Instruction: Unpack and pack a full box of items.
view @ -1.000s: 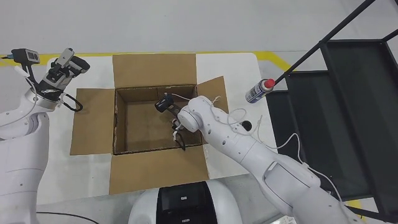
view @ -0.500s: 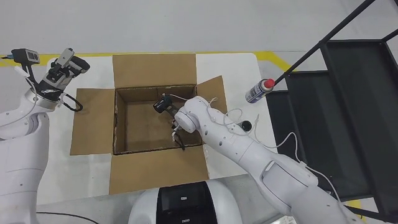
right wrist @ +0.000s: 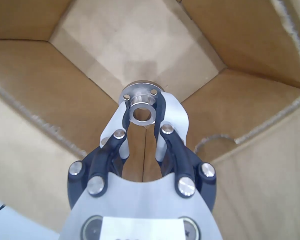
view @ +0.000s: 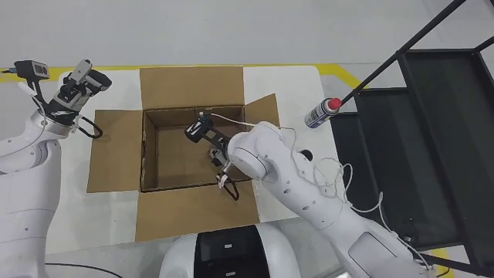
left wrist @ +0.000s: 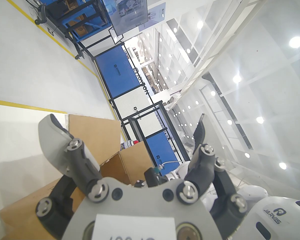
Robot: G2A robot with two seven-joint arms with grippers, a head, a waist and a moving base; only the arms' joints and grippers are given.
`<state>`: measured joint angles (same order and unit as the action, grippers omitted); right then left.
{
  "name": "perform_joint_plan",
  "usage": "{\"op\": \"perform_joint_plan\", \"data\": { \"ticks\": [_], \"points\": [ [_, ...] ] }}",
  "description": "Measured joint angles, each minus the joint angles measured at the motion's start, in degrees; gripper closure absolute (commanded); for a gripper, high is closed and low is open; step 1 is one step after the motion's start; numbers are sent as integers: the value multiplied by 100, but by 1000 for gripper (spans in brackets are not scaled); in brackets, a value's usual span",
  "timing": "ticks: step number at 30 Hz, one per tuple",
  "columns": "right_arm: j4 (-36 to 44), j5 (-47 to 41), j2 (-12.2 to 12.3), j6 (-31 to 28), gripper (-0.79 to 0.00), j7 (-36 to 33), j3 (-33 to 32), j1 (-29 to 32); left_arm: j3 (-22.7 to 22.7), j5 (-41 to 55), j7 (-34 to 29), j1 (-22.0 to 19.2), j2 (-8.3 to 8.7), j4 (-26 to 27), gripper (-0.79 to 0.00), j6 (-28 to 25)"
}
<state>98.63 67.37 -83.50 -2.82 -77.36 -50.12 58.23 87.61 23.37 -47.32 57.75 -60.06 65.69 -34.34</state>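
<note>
An open cardboard box [view: 191,86] sits on the white table with its flaps spread. My right gripper [right wrist: 142,106] hangs inside the box [right wrist: 130,38], near its front right corner, shut on a small metal flanged hub [right wrist: 141,113]. The hub is held clear of the bare box floor. From above, the right gripper [view: 228,188] sits by the box's near wall. My left gripper [left wrist: 126,126] is raised to the left of the box, open and empty, also seen from above [view: 80,83].
A spray can [view: 322,113] with a red cap stands on the table right of the box. A small black object [view: 306,155] lies near it. Black metal stairs [view: 417,147] flank the table's right side.
My right arm has risen and its gripper has shifted toward the box's near wall, now holding the hub. The left arm has not moved.
</note>
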Motion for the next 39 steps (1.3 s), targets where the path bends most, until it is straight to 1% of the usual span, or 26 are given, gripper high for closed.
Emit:
{"op": "perform_joint_plan", "data": {
  "ticks": [2,5,32,34,36,39],
  "points": [
    [318,-91,43,-99,0,-7,-147,160,0,0,0,0,0,0,-785,0],
    [488,-311,63,-182,0,92,-251,271,0,0,0,0,0,0,-785,0],
    [478,-306,62,-179,0,92,-248,267,0,0,0,0,0,0,-785,0],
    [491,-272,72,-189,0,167,-252,324,0,0,0,0,0,0,-785,0],
    [710,-241,109,-207,0,151,-324,477,0,0,0,0,0,0,-785,0],
    [1382,-167,208,-220,0,-237,-610,823,0,0,0,0,0,0,-785,0]
  ]
}}
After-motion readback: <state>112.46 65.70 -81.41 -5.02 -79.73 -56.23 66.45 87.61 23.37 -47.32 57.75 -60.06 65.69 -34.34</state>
